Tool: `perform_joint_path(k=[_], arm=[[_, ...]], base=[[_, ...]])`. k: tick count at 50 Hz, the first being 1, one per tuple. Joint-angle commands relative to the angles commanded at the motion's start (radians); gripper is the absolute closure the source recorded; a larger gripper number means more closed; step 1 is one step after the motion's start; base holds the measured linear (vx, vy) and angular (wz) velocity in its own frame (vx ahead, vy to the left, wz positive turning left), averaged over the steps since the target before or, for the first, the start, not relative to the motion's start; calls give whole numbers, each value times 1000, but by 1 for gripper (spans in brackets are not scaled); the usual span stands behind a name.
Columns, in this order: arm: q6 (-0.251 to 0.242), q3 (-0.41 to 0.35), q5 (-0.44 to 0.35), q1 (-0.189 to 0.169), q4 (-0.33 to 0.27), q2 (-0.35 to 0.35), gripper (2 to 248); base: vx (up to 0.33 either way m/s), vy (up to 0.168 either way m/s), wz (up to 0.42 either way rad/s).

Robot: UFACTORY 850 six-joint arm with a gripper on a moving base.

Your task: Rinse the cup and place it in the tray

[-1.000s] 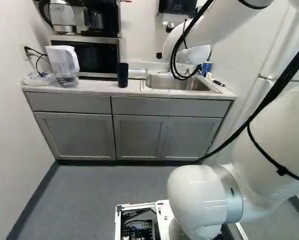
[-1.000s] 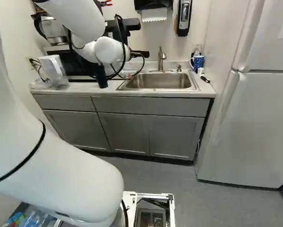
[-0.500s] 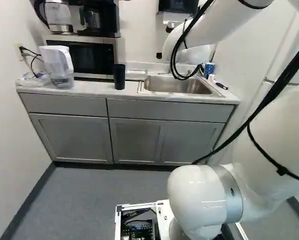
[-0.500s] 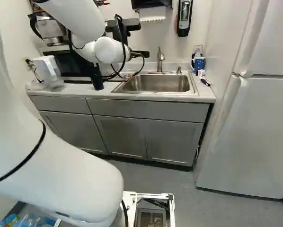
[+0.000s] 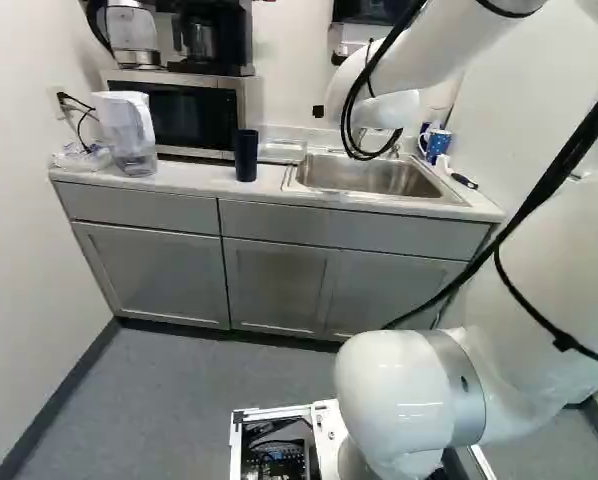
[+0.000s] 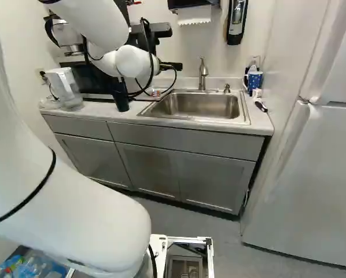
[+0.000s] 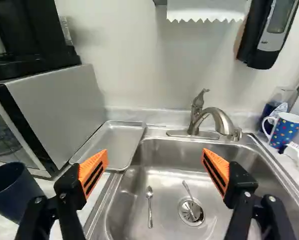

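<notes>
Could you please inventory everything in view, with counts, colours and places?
Cup: one, dark blue, counter beside tray
Tray: one, silver, between microwave and sink
Sink: one, steel, in counter
Faucet: one, steel, behind sink
Spoon: one, silver, in sink
Utensil: one, silver, on drain
Mug: one, blue spotted, beside sink
Pitcher: one, white and clear, on counter
Microwave: one, silver and black, on counter
Kettle: one, silver, on microwave
Coffee maker: one, black, on microwave
Wall dispensers: two, mostly black, above sink
Cabinet doors: three, grey, under counter
Fridge: one, white, beside counter
Arm: one, white, before counter
Gripper: one, black and orange, on arm, open
</notes>
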State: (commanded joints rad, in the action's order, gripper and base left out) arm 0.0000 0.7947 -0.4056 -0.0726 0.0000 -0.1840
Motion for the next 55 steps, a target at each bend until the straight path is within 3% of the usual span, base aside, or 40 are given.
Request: perform_joint_path(k=[20, 55], arm=[[0, 0, 0, 0, 0, 0, 3], [0, 0, 0, 0, 0, 0, 3]], base=[[80, -52, 150], [37, -84, 12]])
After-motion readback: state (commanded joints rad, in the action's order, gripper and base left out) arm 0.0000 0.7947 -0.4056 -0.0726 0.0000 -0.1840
